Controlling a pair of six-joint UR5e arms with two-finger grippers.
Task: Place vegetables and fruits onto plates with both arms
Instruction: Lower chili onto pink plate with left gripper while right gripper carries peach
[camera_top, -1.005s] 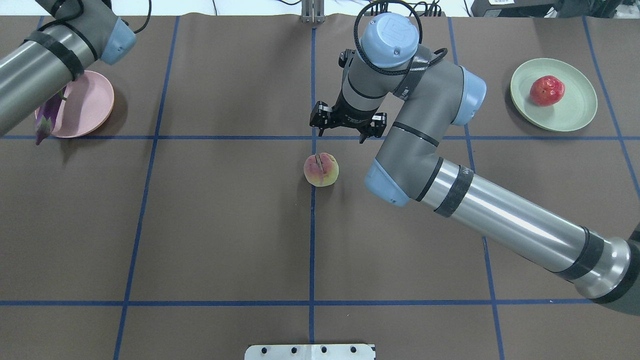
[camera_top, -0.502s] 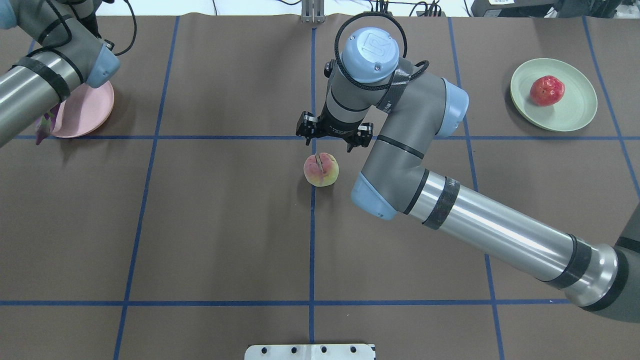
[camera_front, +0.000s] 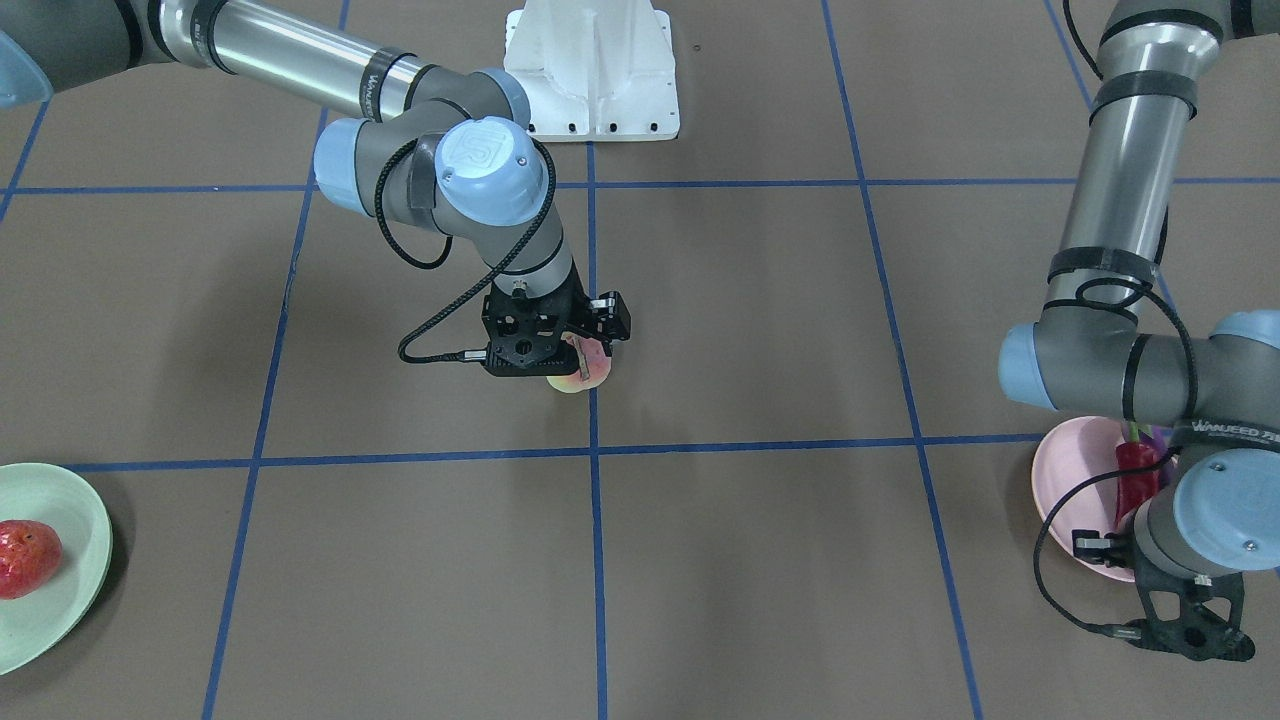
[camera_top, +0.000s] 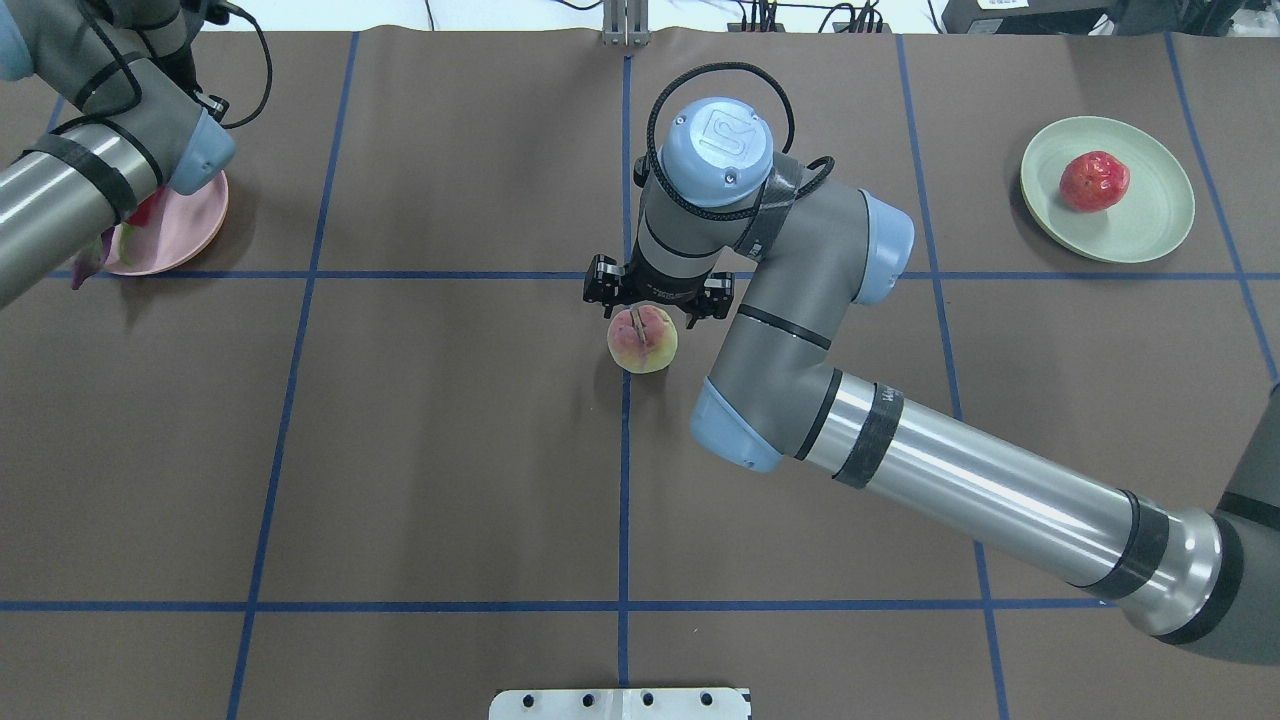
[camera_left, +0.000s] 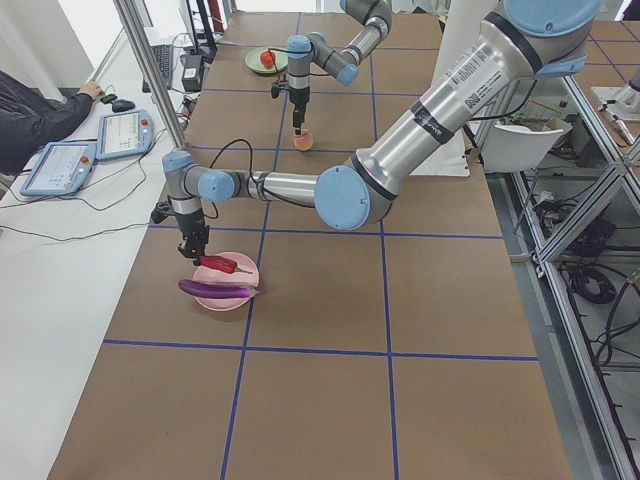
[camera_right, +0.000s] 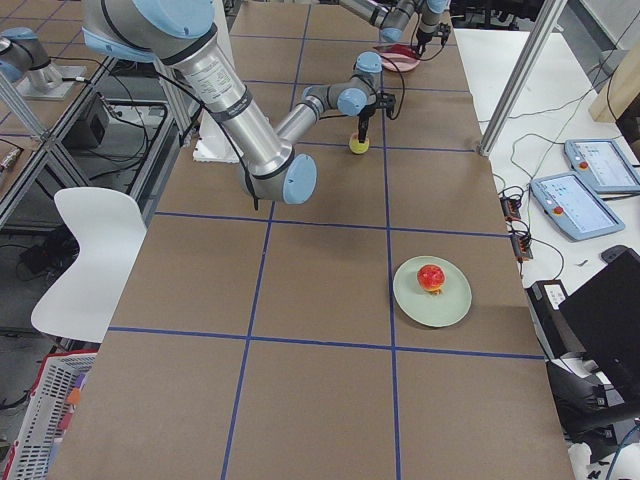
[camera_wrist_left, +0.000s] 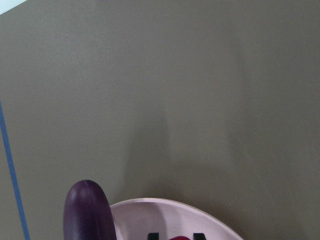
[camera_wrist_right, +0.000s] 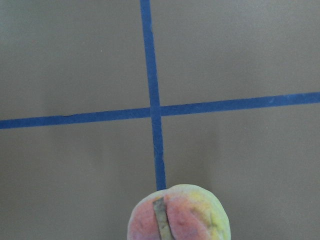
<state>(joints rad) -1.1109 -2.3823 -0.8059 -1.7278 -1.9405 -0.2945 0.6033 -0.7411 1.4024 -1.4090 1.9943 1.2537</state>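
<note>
Overhead exterior showed my right claw (camera_top: 650, 300) spread wide and empty just above the peach (camera_top: 642, 342) resting mid-desk (camera_top: 450, 450), so I judged I should centre over it, descend straight, then close gently.

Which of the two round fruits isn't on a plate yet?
The yellow-pink peach, sitting on the bare table at its centre, under the right gripper. The red pomegranate already lies on the mint green plate.

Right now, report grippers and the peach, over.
Right gripper open over the peach, not yet gripping. Left gripper at the pink plate, chili between jaws, hold unclear. Nothing beside the peach.
</note>
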